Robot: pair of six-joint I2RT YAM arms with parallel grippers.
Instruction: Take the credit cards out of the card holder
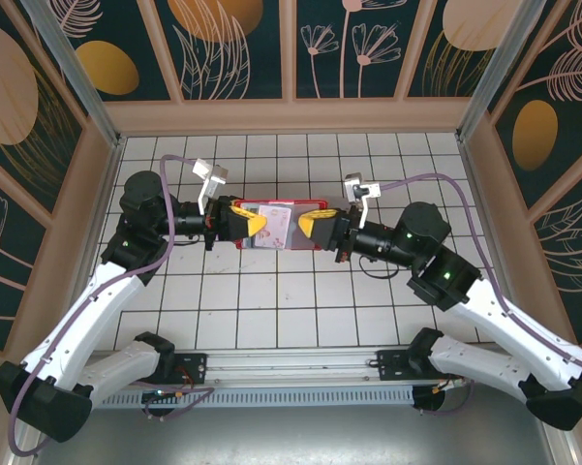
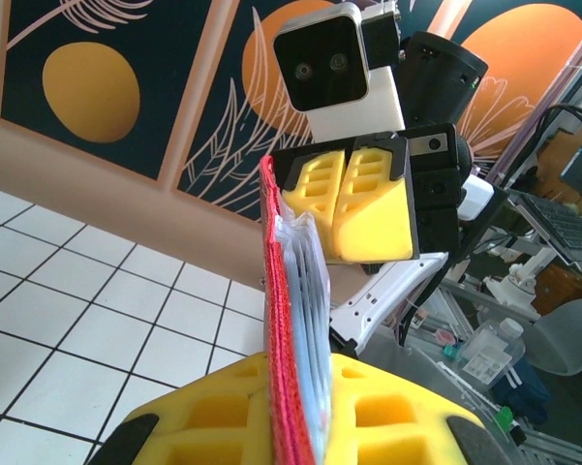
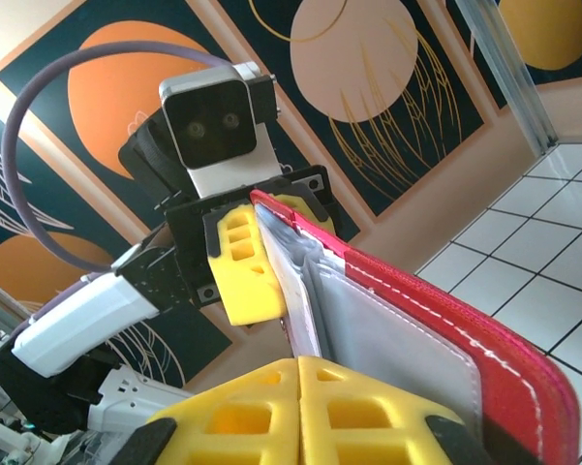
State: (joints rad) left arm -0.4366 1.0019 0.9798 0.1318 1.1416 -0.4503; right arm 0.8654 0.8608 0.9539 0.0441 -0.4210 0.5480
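no writing, brand, number or sign can be read; a pale card in the red card holder (image 1: 289, 203) bears a faint pinkish print, too small to make out

One card holder (image 1: 286, 223), two tools: left tool (image 1: 255, 222), right tool (image 1: 308, 224).
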